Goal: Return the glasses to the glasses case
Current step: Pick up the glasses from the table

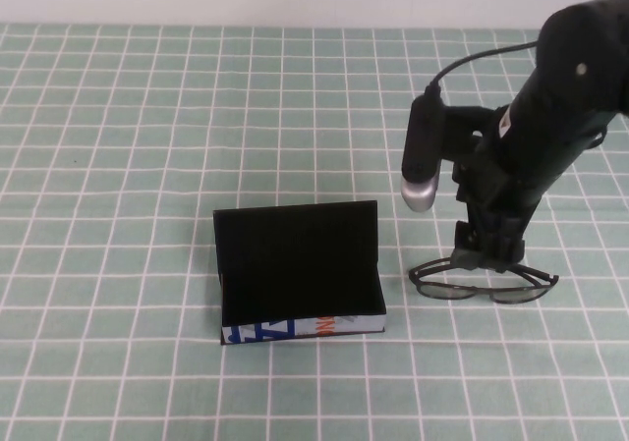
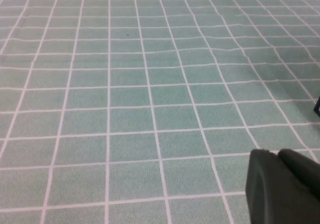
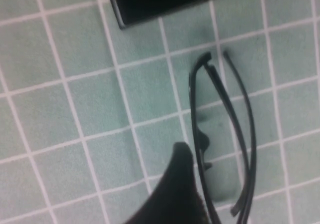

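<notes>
Here the right gripper (image 1: 488, 254) is over the glasses (image 1: 484, 284), grasp unclear, beside the open glasses case (image 1: 300, 272).

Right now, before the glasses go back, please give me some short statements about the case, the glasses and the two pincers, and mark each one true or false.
1. The glasses case stands open with its lid raised. True.
2. The glasses already lie inside the case. False: they lie on the checked tablecloth, to the robot's right of the case.
3. The right pincer is over the glasses. True.
4. The left pincer is above the case. False: it is over bare cloth, and the high view does not show it.
5. The case's front side is plain black. False: it is white with blue and orange print.
</notes>
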